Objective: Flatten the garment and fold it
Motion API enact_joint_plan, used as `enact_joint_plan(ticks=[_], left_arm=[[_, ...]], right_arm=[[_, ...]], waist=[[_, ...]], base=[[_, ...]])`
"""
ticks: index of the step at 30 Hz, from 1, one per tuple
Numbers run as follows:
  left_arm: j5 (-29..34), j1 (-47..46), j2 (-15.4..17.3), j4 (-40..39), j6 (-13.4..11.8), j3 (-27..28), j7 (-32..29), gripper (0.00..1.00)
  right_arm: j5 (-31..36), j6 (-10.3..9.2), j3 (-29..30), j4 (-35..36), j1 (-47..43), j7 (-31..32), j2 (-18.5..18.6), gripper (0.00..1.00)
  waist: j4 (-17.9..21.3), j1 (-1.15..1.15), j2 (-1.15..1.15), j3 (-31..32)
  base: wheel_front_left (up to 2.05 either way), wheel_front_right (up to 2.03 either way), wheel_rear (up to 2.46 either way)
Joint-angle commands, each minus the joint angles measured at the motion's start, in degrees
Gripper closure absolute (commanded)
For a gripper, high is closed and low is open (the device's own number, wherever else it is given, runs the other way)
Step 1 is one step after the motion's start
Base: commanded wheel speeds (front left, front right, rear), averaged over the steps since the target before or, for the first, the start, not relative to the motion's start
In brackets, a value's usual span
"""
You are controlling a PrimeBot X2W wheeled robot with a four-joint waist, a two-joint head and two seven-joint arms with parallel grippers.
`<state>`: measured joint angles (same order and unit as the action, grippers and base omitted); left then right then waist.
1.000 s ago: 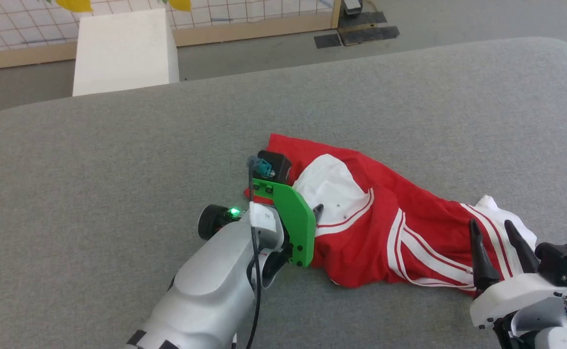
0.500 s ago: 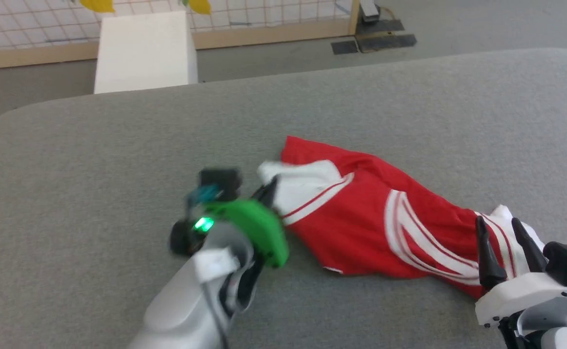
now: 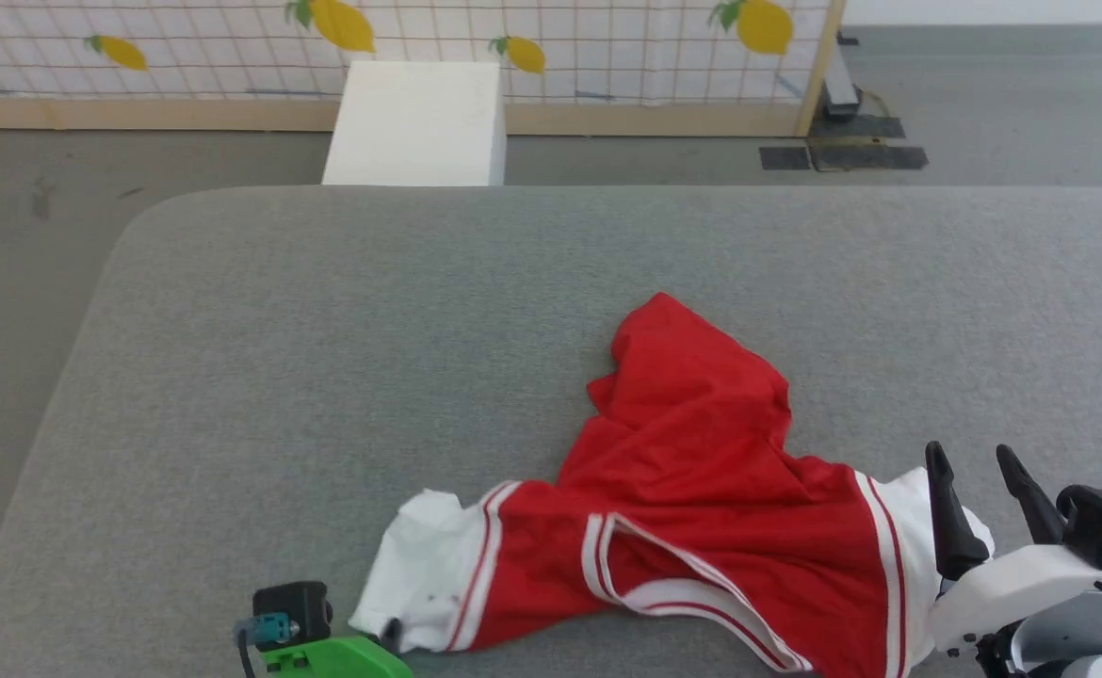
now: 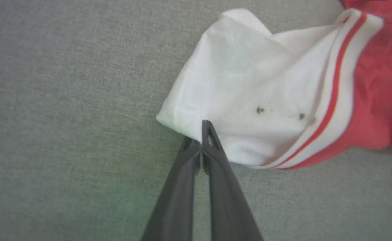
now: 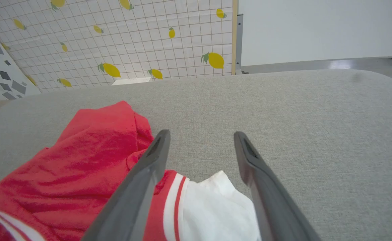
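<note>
The red garment (image 3: 692, 508) lies rumpled on the grey table (image 3: 325, 330), white sleeves with red-striped trim at both ends; its lettering is hidden. My left gripper (image 4: 204, 129) is shut, pinching the edge of the left white sleeve (image 4: 243, 90); in the head view its green mount (image 3: 334, 654) sits at the bottom edge beside that sleeve (image 3: 419, 574). My right gripper (image 3: 970, 457) stands open at the lower right, its fingers (image 5: 149, 167) hovering over the right white sleeve (image 5: 212, 211) with nothing between them.
A white box (image 3: 414, 122) stands on the floor beyond the table's far edge, before a lemon-patterned grid wall (image 3: 551, 42). The table's rounded left corner (image 3: 141, 212) is at the far edge; bare grey surface stretches left and behind the garment.
My left gripper has pulled the white sleeve leftward and toward me, stretching the garment out. The head camera has shifted. The right gripper stays open by the right sleeve.
</note>
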<state>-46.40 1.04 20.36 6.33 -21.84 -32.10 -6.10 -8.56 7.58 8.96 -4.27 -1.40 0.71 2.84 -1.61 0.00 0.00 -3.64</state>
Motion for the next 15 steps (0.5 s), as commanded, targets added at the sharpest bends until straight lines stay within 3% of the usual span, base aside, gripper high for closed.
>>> enact_joint_plan(ticks=[1, 7, 11, 15], left_arm=[[-0.35, 0.53, 0.68, -1.06, -0.58, -0.18, -0.84, 0.00], [1.50, 1.17, 4.90, -5.09, -1.67, -2.05, -5.08, 0.00], [4.92, -0.29, 7.59, -10.29, -4.03, 0.36, -1.60, 0.00], [7.16, -3.32, 9.30, -11.09, -3.08, 0.51, -0.61, 0.00]], right_arm=[[0.09, -0.09, -0.08, 0.49, -0.71, 0.34, 0.04, 0.00], [0.03, -0.09, -0.71, 0.93, -1.20, 1.25, 0.04, 0.00], [-0.21, -0.09, -0.05, 1.52, -1.60, 1.34, 0.04, 0.00], [-0.57, -0.09, 0.13, 1.97, -1.50, 1.28, 0.04, 0.00]], waist=[[-1.35, 0.00, 0.00, 1.04], [-0.76, 0.00, 0.00, 1.81], [0.13, 0.00, 0.00, 1.49], [1.14, 0.00, 0.00, 0.18]], base=[[0.00, 0.00, 0.00], [0.00, 0.00, 0.00], [0.00, 0.00, 0.00], [0.00, 0.00, 0.00]])
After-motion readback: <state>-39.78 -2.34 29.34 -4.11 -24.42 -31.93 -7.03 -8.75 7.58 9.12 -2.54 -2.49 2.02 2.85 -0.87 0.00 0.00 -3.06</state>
